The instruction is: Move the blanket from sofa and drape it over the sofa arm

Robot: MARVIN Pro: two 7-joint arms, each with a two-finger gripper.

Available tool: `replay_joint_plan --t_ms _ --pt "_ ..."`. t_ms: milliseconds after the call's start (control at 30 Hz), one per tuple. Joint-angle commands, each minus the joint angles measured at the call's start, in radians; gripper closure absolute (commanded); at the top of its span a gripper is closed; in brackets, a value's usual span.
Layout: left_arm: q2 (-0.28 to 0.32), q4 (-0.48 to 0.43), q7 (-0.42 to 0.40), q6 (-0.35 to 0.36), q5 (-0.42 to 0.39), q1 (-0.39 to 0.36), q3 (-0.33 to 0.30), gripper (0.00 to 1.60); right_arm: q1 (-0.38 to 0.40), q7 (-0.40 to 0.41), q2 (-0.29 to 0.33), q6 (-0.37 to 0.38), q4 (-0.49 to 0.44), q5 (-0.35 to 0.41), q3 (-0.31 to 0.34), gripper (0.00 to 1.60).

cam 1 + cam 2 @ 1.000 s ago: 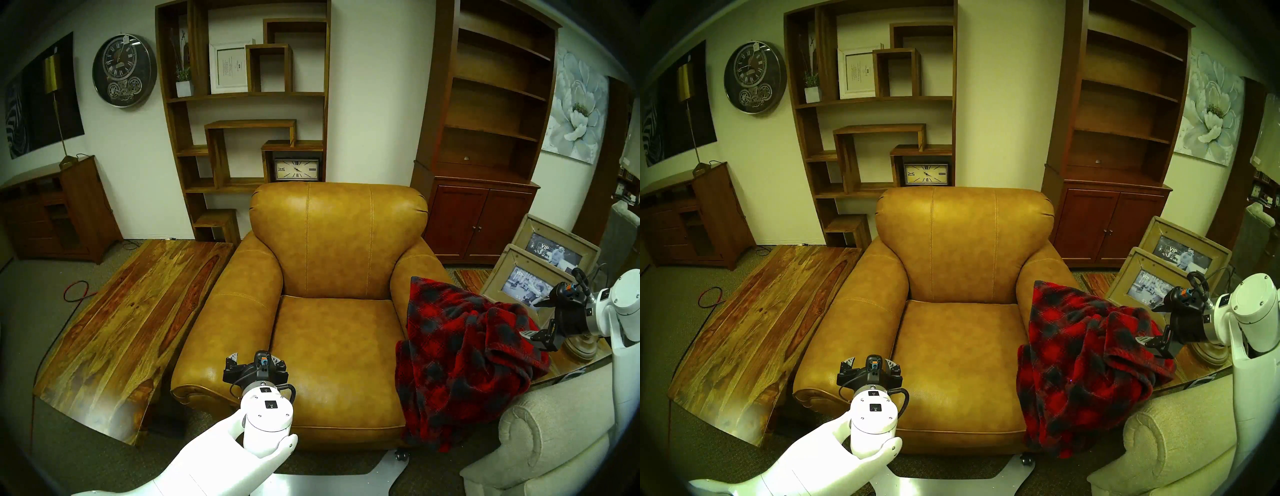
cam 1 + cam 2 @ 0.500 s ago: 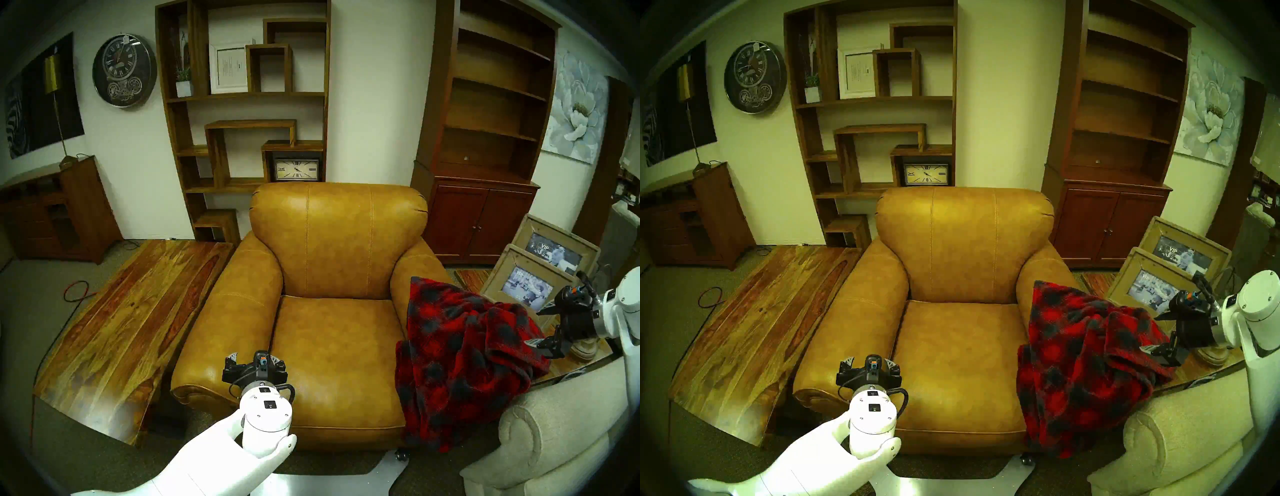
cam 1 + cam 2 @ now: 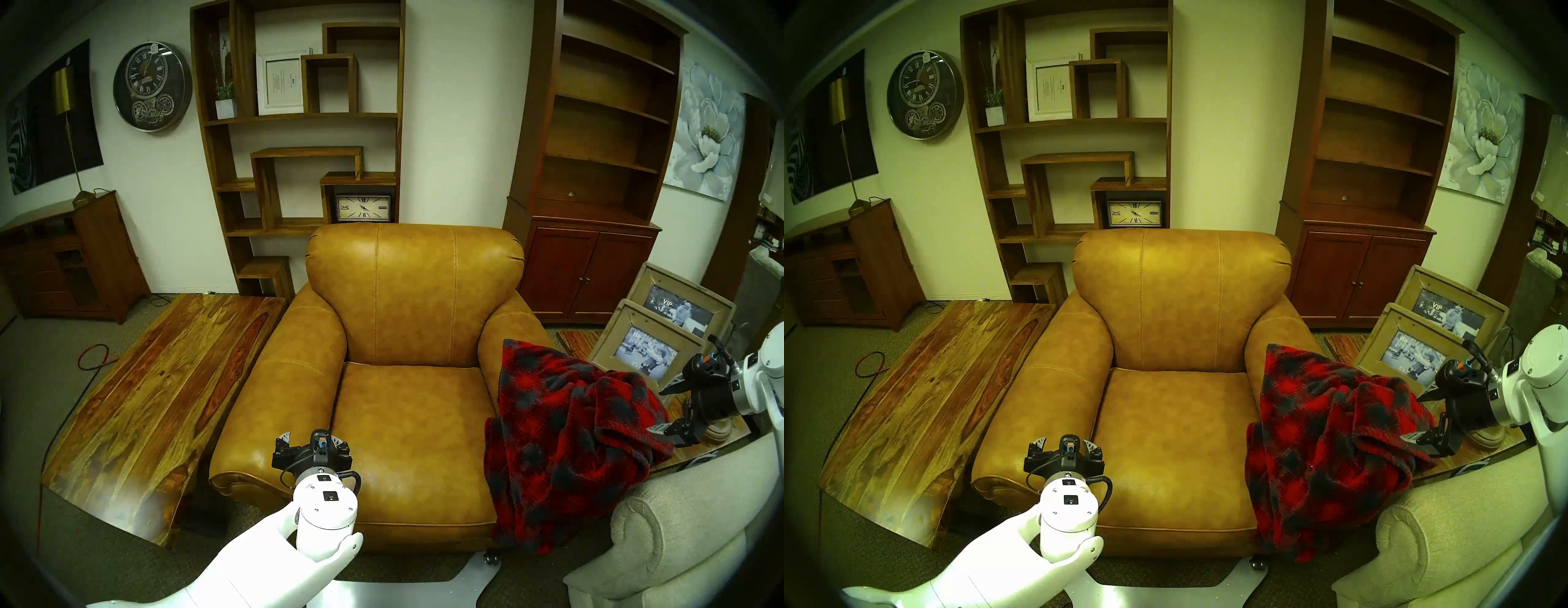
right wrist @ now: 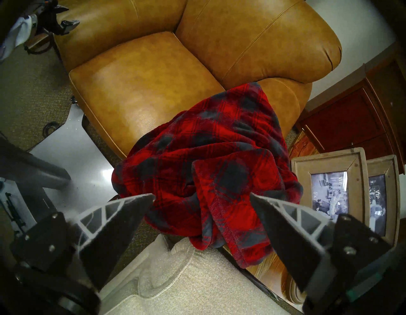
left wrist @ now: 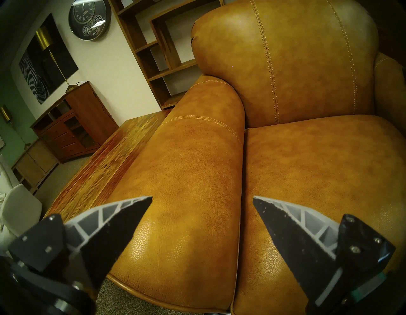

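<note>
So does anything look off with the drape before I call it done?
The blanket sits bunched on the sofa arm rather than spread flat, and one folded corner spills off the outer side onto the side table. Both grippers are open and clear of it.

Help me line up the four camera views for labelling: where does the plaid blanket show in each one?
Head stereo left: blanket at right of centre, over the leather chair's arm.
Head stereo right: blanket at the same spot, slightly further left.
Left wrist: not in view; only the chair's other arm and seat.
Right wrist: blanket at centre, above the open tool.
Shared landmark: the tan seat cushion.
</note>
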Motion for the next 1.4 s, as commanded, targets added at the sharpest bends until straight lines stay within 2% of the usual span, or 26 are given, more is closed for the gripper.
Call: replay_joint_plan --t_ms 0,233,1367 --pt "-0.002 -0.019 -0.002 0.003 -0.002 0.000 0.002 0.00 -0.047 0.111 0.042 -0.009 0.006 0.030 0.037 0.00" --pt "-0.002 -0.020 -0.002 0.003 -0.002 0.000 0.002 0.00 -0.082 0.091 0.056 -0.012 0.007 0.057 0.055 0.00" --pt "-0.001 -0.020 -0.002 0.004 -0.003 0.000 0.003 0.00 -0.150 0.062 0.082 -0.019 0.011 0.108 0.096 0.00"
